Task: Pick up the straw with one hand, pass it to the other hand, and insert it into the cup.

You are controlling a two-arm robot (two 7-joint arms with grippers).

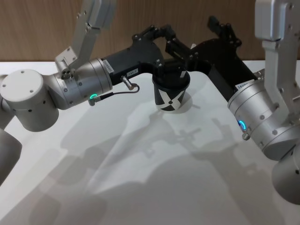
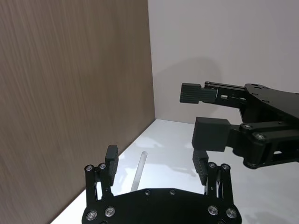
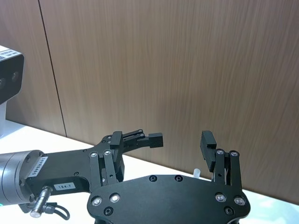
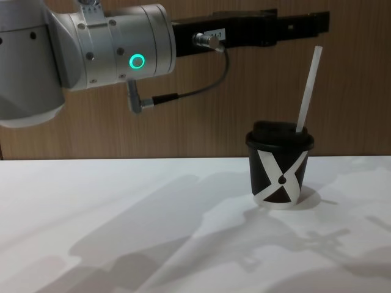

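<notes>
Now, seen from my chest cam: the straw (image 4: pixel 307 90) stands in the cup (image 4: pixel 280 173), poking through the black domed lid and leaning a bit toward my right. The cup sits on the white table (image 4: pixel 122 244), black w/ a bold white X pattern.

My left gripper (image 1: pixel 176 46), the one w/ the silver wrist and green ring, reaches in above and just behind the cup. Its fingers are spread wide and hold nothing; in the left wrist view the straw (image 2: pixel 138 171) rises in the gap between them, touching neither as far as I can see. My right gripper (image 1: pixel 225 29) is farther back on my right, also spread wide, also empty.

Judgement: insertion looks done, so the step in hand is letting go and backing off w/o disturbing the straw.

How to do it well:
- Keep the left fingers wide so neither pad catches the straw.
- Lift straight up past the straw tip before any sideways move; a sideways pull could drag the straw or tip the light cup.
- Mind the right gripper, which is close by; retreat one arm at a time.
</notes>
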